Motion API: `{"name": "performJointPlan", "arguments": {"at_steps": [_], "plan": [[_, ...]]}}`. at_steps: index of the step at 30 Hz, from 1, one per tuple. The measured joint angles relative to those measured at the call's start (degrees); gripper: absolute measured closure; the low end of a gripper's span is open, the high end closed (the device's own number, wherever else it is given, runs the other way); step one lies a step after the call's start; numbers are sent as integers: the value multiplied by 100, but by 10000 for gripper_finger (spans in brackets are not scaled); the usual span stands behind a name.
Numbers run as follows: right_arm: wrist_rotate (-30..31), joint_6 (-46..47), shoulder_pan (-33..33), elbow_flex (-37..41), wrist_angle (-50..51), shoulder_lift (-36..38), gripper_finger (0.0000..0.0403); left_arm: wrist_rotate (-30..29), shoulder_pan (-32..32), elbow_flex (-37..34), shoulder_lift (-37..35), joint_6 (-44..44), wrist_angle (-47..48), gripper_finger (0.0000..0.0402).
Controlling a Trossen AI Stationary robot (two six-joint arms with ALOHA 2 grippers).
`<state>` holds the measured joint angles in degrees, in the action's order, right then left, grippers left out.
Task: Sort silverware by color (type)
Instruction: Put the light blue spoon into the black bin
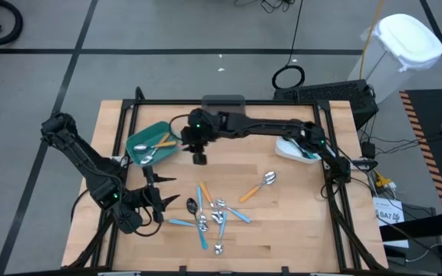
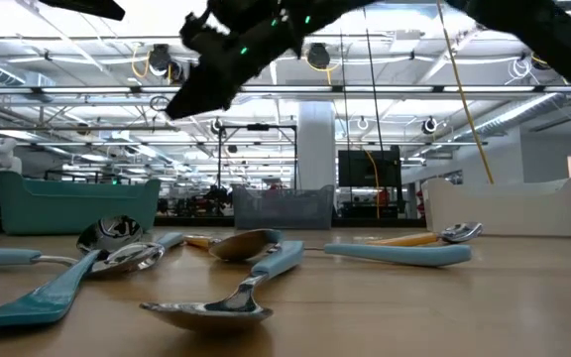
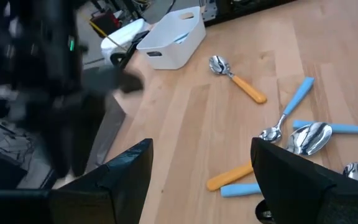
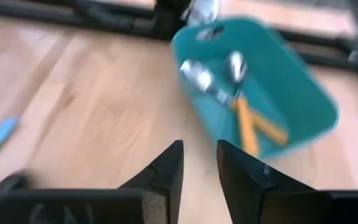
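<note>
Here, the light wooden table (image 1: 298,222) carries everything. The teal plastic bin (image 1: 153,146) sits near the table's far left corner and holds 2 orange-handled silver spoons (image 4: 241,106). A white plastic bin (image 1: 296,149) stands toward the far right edge, with blue-handled pieces showing inside it.

The right gripper (image 1: 199,157) hangs above the table just beside the teal bin, on the side toward the table's middle; its 2 dark fingers (image 4: 166,171) stand a narrow gap apart with nothing between them. The left gripper (image 1: 153,201) hovers near the left edge, toward the near side, its fingers (image 3: 123,168) spread wide and empty.

The remaining silverware lies loose in the near middle of the table: a cluster of blue-handled spoons mixed with orange-handled ones, several overlapping. A single orange-handled spoon (image 1: 258,186) lies apart from the cluster, toward the right edge. A black-headed spoon (image 1: 192,205) rests at the cluster's left side, near the left gripper.
</note>
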<state>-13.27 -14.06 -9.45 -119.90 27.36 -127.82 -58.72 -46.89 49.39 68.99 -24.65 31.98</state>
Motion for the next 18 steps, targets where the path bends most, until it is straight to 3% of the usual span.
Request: {"name": "performJointPlan", "arguments": {"at_steps": [9, 12, 18], "plan": [[-7, 404, 638, 22, 2813, 285, 312, 41, 0, 0, 0, -333, -59, 133], [72, 585, 973, 263, 2885, 298, 312, 42, 15, 0, 57, -405, -59, 133], [1141, 1056, 1714, 579, 2892, 287, 312, 57, 70, 0, 391, -467, -71, 133]]}}
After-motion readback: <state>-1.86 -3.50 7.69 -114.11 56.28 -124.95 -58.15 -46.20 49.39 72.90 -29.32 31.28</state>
